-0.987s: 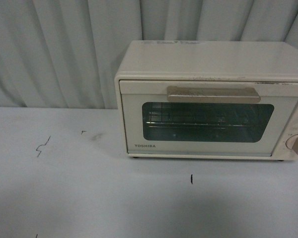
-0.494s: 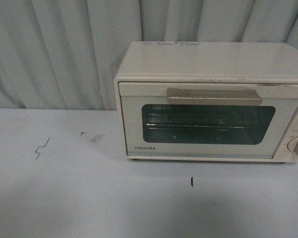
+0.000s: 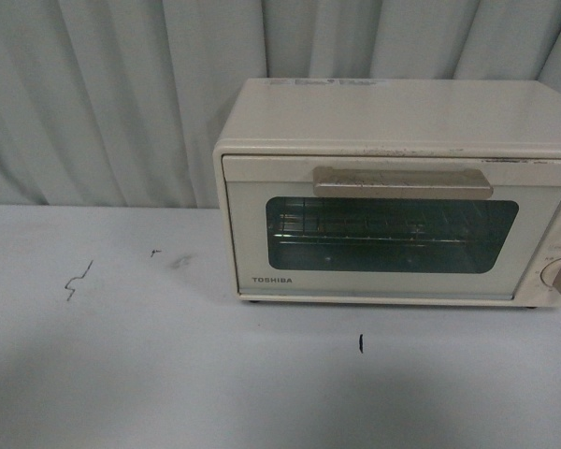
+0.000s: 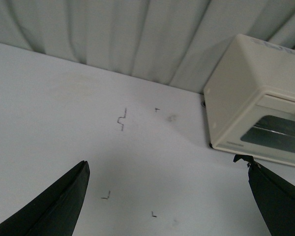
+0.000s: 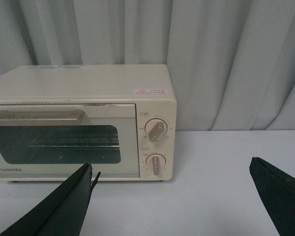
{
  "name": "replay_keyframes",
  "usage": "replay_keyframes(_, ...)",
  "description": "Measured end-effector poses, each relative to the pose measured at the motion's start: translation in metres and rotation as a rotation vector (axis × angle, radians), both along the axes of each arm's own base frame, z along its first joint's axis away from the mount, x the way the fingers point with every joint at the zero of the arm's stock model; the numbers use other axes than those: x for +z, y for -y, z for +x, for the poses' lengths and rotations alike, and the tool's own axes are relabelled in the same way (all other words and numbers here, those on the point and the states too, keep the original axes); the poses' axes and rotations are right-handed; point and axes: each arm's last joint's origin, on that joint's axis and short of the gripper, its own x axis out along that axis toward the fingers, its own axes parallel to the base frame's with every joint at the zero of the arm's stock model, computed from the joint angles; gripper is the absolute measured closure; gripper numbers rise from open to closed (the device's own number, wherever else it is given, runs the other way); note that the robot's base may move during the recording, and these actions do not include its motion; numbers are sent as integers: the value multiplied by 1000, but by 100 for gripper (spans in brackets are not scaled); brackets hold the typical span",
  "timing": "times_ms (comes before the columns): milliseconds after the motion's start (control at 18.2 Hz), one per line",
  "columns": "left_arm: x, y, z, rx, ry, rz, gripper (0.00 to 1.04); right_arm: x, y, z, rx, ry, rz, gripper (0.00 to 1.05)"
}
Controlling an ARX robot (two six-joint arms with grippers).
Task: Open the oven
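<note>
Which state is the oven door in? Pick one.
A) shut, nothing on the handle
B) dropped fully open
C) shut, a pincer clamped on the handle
A: the oven door sits flush and shut, with nothing touching its handle.

The oven [image 3: 402, 117] has a cream casing with a smooth, satin finish that looks like painted sheet metal. Fine dark specks mark its top front edge. The door window [image 3: 467, 245] is dark, glossy glass with faint reflections. The handle [image 3: 402, 181] is a beige bar, smooth and slightly sheened. The rack [image 3: 346, 223] behind the glass is thin bright metal wire. The knobs [image 5: 156, 131] look like smooth beige plastic. The table [image 3: 122, 365] has a white, matt, smooth surface with small dark scuffs and scratches. The curtain [image 3: 103, 94] is pale matt cloth in soft folds. The left gripper [image 4: 166, 167] and the right gripper [image 5: 171, 167] have matt black fingers.
</note>
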Motion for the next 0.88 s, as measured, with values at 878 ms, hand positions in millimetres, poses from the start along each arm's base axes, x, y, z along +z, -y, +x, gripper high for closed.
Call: replay_keyframes(878, -35, 95, 40, -197, -314, -378, 7, 0, 0, 0, 0, 0, 0, 6)
